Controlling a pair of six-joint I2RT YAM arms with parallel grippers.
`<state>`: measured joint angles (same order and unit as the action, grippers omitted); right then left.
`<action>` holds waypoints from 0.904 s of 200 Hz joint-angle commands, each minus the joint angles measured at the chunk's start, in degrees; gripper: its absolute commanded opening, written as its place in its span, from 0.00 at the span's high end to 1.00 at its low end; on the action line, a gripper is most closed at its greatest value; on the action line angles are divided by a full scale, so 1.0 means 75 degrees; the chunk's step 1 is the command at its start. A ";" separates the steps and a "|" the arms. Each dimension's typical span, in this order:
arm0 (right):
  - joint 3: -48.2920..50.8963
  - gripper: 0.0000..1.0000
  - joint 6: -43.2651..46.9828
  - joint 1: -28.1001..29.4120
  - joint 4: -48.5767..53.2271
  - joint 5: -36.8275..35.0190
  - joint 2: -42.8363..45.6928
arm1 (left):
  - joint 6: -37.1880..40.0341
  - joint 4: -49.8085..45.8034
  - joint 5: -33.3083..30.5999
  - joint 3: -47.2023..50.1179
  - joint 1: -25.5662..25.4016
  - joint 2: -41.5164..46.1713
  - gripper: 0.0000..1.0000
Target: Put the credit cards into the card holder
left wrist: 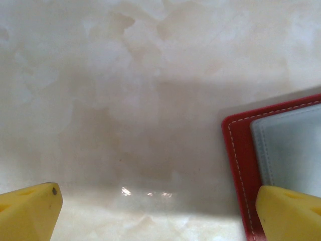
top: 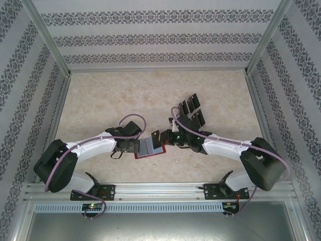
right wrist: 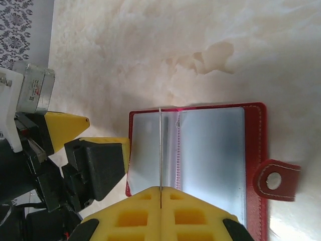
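The card holder (top: 153,149) lies open on the table, a red wallet with greyish clear pockets (right wrist: 213,150) and a clasp tab (right wrist: 275,179) on its right side. My right gripper (right wrist: 160,190) is shut on one black credit card (right wrist: 160,145), seen edge-on and standing upright over the wallet's left pocket near the fold. In the top view that card (top: 155,135) sits just above the wallet, at the right gripper (top: 168,138). My left gripper (left wrist: 158,216) is open at the wallet's left edge (left wrist: 239,150), one yellow fingertip (left wrist: 288,213) over its red border.
Several more black credit cards (top: 193,109) stand upright in a row behind the right arm. The left gripper's fingers (right wrist: 98,160) sit well to the left of the held card. Patterned walls and metal rails enclose the marbled table (top: 110,100).
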<state>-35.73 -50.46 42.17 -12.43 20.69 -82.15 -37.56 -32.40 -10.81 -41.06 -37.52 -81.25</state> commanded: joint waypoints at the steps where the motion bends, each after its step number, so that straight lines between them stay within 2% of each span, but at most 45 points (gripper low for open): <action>1: 0.0175 1.00 -0.0233 0.0093 -0.1112 0.0098 -0.0208 | -0.0004 -0.0285 -0.0106 0.0154 -0.0084 0.0146 0.00; 109: 0.0672 1.00 -0.0417 0.0228 -0.3062 0.0449 -0.1347 | -0.0051 -0.0247 -0.0136 0.0248 -0.0084 0.0089 0.00; 181: 0.0743 1.00 -0.0512 0.0306 -0.3375 0.0497 -0.1661 | 0.0020 -0.0720 -0.0421 -0.0167 -0.0062 0.0589 0.00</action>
<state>-31.29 -53.91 43.77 -34.57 23.49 -93.54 -37.58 -33.91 -11.73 -40.10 -37.52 -78.61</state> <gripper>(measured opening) 0.065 0.998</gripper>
